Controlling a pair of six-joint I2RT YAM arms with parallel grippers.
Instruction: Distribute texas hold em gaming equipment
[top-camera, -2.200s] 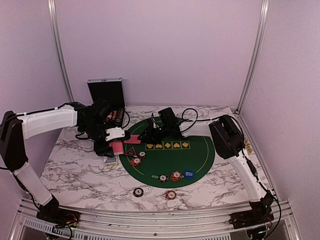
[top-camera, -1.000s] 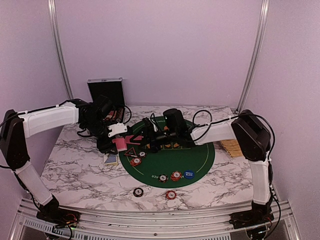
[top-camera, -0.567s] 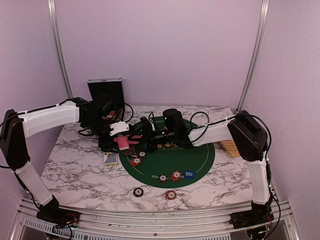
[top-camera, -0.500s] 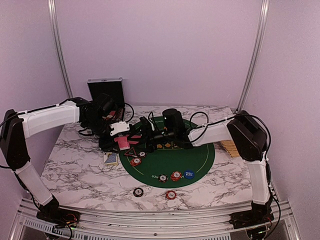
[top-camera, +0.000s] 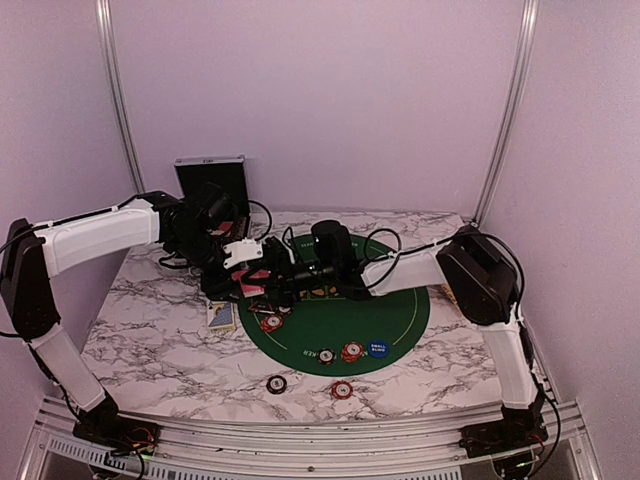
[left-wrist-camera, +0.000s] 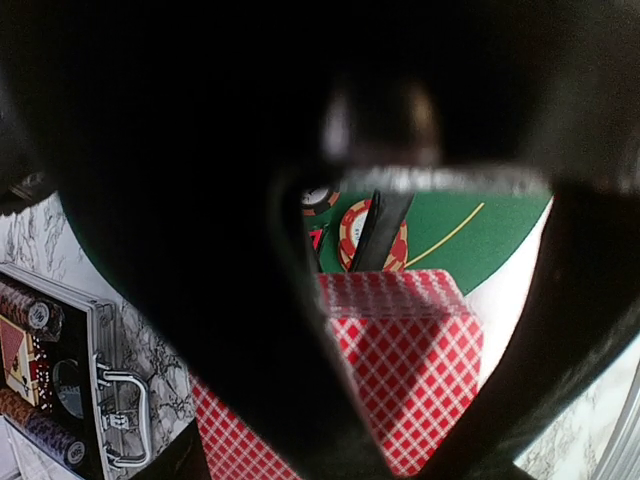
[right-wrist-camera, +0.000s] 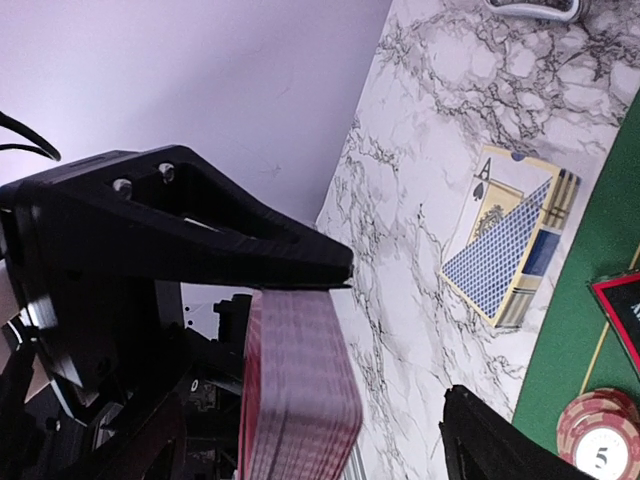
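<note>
Playing cards (left-wrist-camera: 400, 370) are resting pinched in left gripper (top-camera: 244, 272), over the left edge of the green mat. Right gripper (top-camera: 277, 281) is hanging spread alongside.

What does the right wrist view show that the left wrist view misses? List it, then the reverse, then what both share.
Right wrist only: a blue-patterned card box showing an ace of spades, lying on the marble table beside the green mat; the purple wall. Left wrist only: the inside of the open black case. Both: the red-backed deck, edge-on in the right wrist view and back-on in the left; the green mat; marble; the case's metal handle; a red-orange chip on the mat, possibly the same one.
</note>
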